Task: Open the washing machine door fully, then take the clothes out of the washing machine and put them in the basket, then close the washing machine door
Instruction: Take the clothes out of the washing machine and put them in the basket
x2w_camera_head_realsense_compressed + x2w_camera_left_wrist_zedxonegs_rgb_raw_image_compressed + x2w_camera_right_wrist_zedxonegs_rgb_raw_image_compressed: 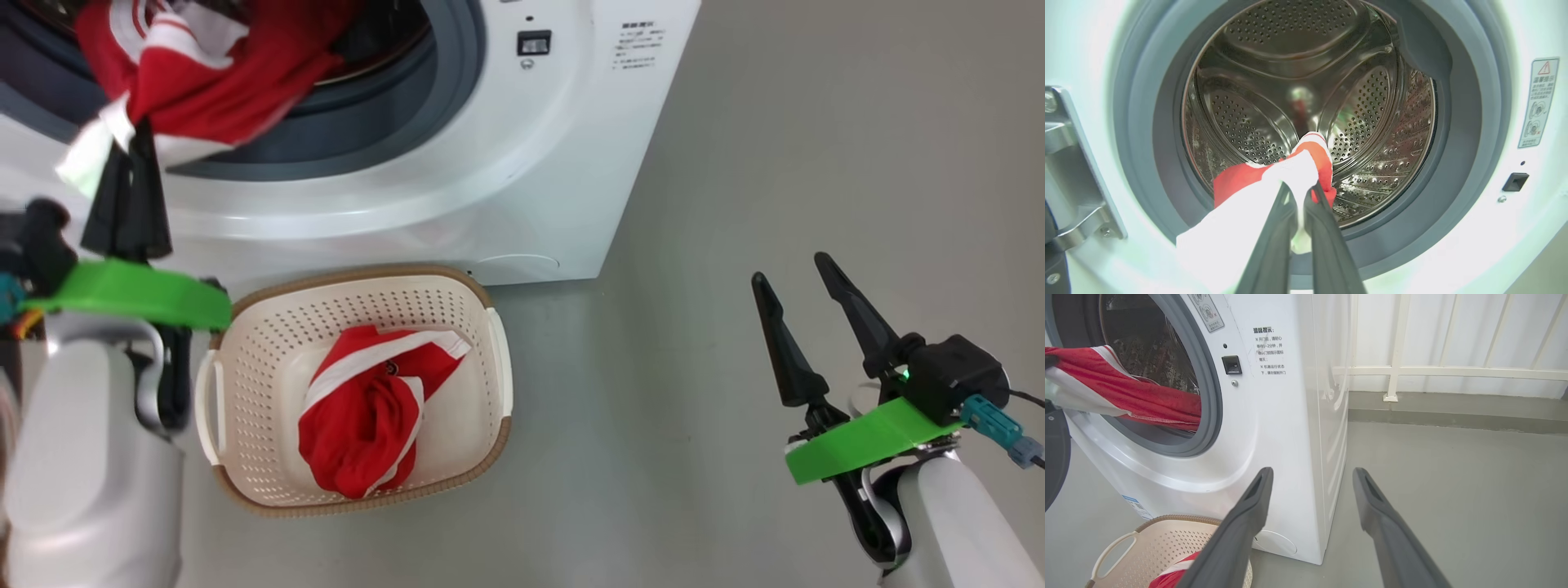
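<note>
The white washing machine (506,163) stands with its drum (1290,73) exposed. The dark rim of the washing machine door (1054,453) shows swung aside at the left of the right wrist view. My left gripper (137,135) is shut on a red and white garment (1237,181) of the clothes. That garment stretches from the drum out over the grey gasket (1208,396). Another red garment (367,416) lies in the cream basket (269,327) on the floor below the opening. My right gripper (790,272) hangs open to the right of the machine, holding nothing.
Grey floor (735,122) stretches to the right of the machine. Behind it runs a white railing (1392,371) above a raised kerb (1453,412). The door's metal hinge (1073,163) sits left of the opening. The basket (1155,539) stands against the machine's front.
</note>
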Motion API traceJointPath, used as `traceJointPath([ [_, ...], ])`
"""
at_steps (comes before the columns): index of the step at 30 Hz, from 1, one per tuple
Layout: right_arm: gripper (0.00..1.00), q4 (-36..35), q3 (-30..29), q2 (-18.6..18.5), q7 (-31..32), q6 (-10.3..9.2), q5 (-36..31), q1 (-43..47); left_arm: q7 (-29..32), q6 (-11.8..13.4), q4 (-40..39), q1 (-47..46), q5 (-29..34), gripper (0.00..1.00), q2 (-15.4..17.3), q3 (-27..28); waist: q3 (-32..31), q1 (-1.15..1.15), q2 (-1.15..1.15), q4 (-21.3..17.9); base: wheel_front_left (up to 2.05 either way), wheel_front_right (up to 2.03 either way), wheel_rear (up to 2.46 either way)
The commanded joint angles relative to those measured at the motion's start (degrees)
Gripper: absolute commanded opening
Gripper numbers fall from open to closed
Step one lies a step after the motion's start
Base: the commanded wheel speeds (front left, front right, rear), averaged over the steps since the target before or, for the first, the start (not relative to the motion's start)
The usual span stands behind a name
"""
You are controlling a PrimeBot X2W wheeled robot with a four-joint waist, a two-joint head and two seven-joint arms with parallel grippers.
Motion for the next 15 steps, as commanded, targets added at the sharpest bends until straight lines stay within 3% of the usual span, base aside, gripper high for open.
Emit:
traceJointPath([
  [1, 1.0, -1.5, 0.6, -0.5, -0.3, 0.09, 0.4, 1.1, -0.5, -0.5, -3.3, 1.6, 0.7, 0.0, 1.6, 2.0, -0.6, 0.0, 0.0, 0.5, 0.0, 0.0, 0.0],
  [15, 1.0, -2.2, -1.3, -1.2, -0.3, 0.09, 0.5, 3.2, -0.5, -0.9, -21.9, 16.9, 1.0, 0.0, -1.4, 4.3, -2.5, 0.0, 0.0, 1.9, 0.0, 0.0, 0.0],
])
